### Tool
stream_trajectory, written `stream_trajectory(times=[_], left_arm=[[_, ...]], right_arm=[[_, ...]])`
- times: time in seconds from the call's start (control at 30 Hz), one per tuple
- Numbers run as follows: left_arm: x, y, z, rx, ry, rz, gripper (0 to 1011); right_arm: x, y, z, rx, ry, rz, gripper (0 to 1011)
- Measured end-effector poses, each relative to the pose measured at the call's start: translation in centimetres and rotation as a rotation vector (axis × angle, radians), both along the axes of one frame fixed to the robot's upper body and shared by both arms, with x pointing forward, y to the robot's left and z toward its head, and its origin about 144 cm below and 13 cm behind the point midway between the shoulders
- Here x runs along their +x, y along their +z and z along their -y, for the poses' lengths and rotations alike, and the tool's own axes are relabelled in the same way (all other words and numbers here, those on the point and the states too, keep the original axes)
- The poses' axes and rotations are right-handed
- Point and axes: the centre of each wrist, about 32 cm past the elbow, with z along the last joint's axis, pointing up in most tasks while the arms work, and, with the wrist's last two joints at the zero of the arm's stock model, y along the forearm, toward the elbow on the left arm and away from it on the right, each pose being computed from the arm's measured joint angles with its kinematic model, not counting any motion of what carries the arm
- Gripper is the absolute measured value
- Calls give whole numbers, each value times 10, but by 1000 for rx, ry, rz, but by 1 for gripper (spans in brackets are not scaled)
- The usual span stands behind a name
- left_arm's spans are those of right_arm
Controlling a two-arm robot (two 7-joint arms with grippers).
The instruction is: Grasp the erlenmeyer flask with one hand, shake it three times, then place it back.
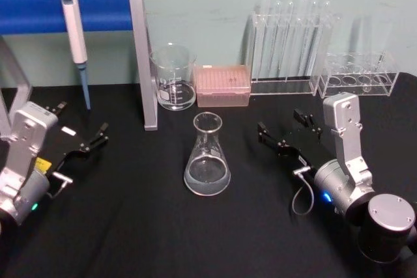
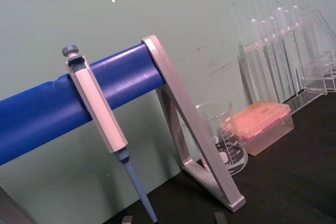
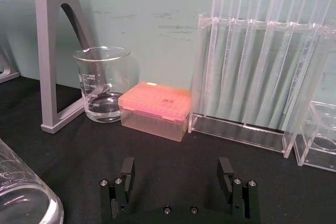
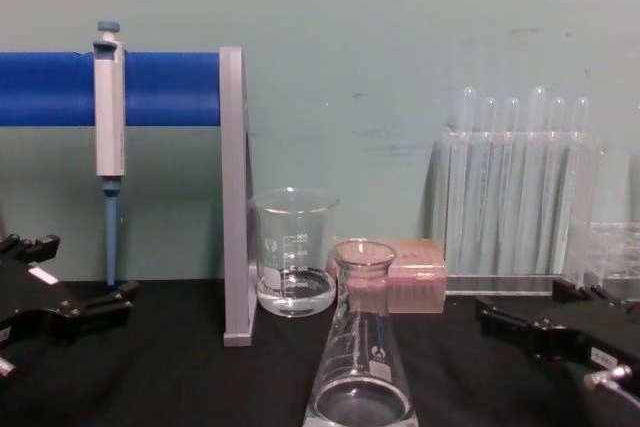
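Black cloth covers the counter (image 1: 130, 226), and the clear glass cone-shaped flask (image 1: 207, 155) is stood upright in the middle, between both grippers and touched by neither. Glass is hard, slippery and easily broken, so its thin neck is likely best held. A little clear water is seen inside. Water is also held in the round glass beaker (image 1: 173, 77) behind. The right gripper (image 1: 288, 133) jaws are spread wide. The left gripper (image 1: 81, 135) jaws look spread too.

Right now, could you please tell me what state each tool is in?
Left tool: open, holding nothing, left of the flask.
Right tool: open, holding nothing, right of the flask.
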Motion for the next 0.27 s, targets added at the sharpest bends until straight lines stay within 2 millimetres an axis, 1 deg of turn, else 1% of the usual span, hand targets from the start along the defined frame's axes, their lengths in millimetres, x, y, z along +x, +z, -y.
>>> stream_trajectory(times=[0.27], left_arm=[[0, 0, 0, 0, 0, 0, 1001]], right_arm=[[0, 0, 0, 0, 0, 0, 1003]])
